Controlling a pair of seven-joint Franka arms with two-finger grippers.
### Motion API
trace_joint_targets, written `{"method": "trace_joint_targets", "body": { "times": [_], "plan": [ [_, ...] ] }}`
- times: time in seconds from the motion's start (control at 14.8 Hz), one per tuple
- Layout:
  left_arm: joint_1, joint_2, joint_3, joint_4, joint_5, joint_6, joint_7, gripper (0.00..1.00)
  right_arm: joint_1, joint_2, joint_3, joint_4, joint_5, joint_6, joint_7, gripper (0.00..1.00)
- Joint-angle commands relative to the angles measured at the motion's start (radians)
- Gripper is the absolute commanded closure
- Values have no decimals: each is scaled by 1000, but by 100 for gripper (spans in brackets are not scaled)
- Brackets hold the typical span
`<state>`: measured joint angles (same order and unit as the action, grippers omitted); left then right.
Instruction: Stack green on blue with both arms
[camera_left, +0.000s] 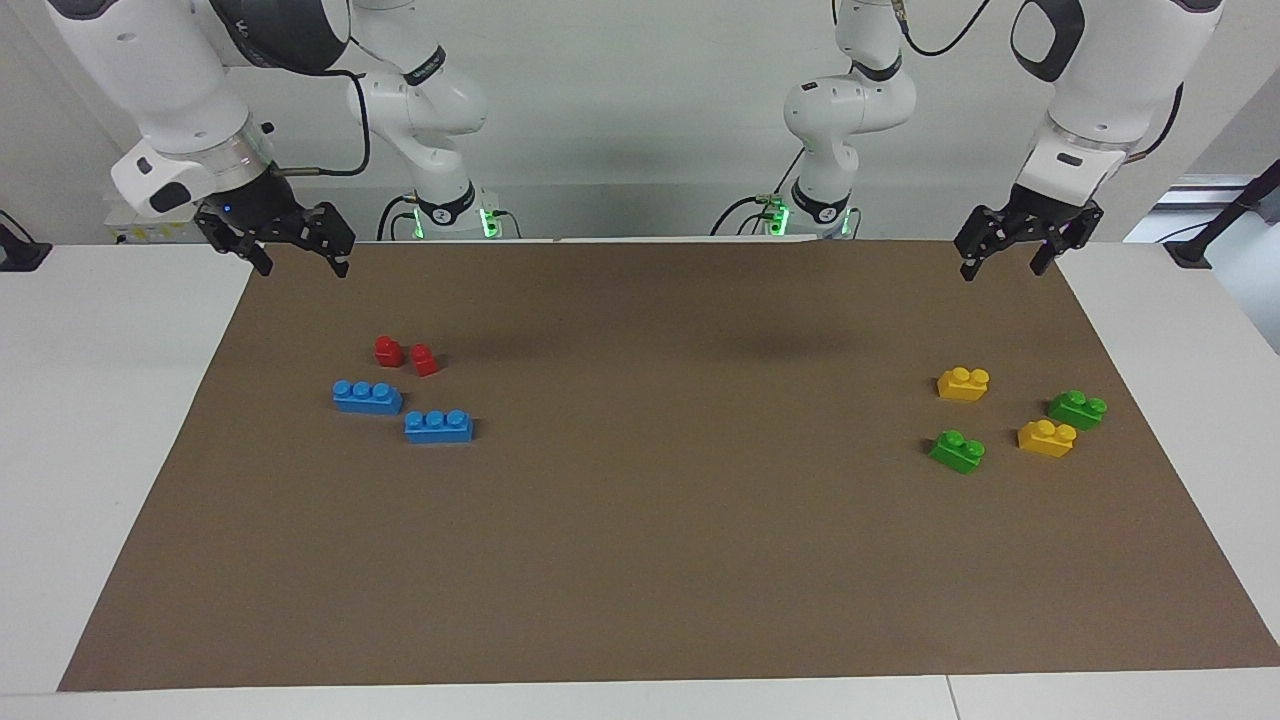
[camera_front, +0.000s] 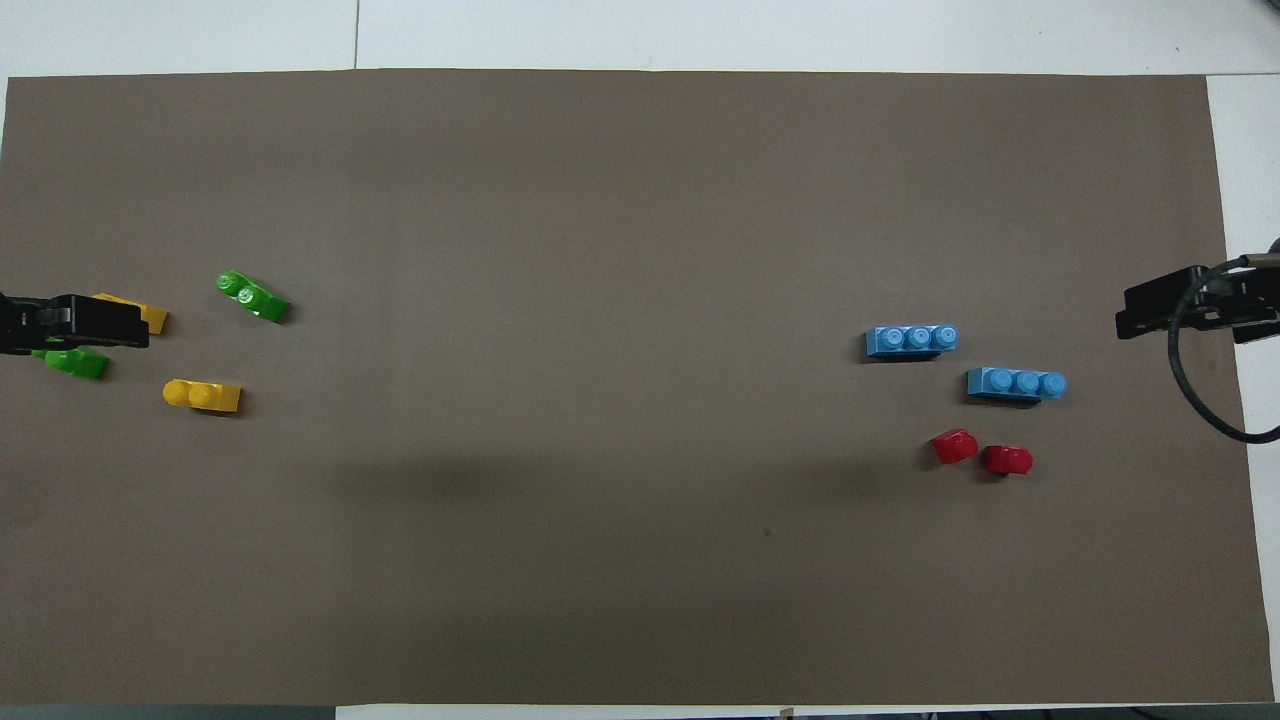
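While both arms wait up high, the left gripper (camera_left: 1010, 258) and the right gripper (camera_left: 303, 262) hang with fingers spread wide, holding nothing. Two green bricks (camera_left: 957, 451) (camera_left: 1077, 409) sit on the brown mat (camera_left: 640, 560) at the left arm's end. Two blue bricks (camera_left: 367, 396) (camera_left: 438, 426) sit on the mat at the right arm's end, well apart from the green.

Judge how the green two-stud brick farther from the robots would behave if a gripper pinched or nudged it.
The green brick looks like rigid moulded plastic, so it would probably keep its shape when pinched. Its glossy sides may be a bit slippery. Sitting flat and squat on the brown mat, it would more likely slide than roll or tip if pushed.
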<state>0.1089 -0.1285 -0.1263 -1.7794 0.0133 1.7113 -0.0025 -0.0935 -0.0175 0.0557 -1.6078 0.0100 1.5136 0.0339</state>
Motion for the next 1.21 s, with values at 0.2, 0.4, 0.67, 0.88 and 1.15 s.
{"method": "trace_joint_targets", "body": {
  "times": [0.2,0.4,0.67,0.88,1.15],
  "plan": [
    [-6,-22,5,1,-10,-19,4,0,-12,8,7,14,-19,-12,-19,0],
    [-5,-23,7,-2,-10,-18,6,0,-14,7,6,12,-19,-12,-19,0],
    [0,-28,7,-6,-10,-21,6,0,-26,5,3,12,-39,-6,-8,0],
    [1,-28,7,-8,-10,-19,6,0,-63,5,6,11,-30,66,-14,0],
    [8,-28,11,-9,-12,-9,1,0,-52,8,7,8,-27,123,-11,0]
  ]
}}
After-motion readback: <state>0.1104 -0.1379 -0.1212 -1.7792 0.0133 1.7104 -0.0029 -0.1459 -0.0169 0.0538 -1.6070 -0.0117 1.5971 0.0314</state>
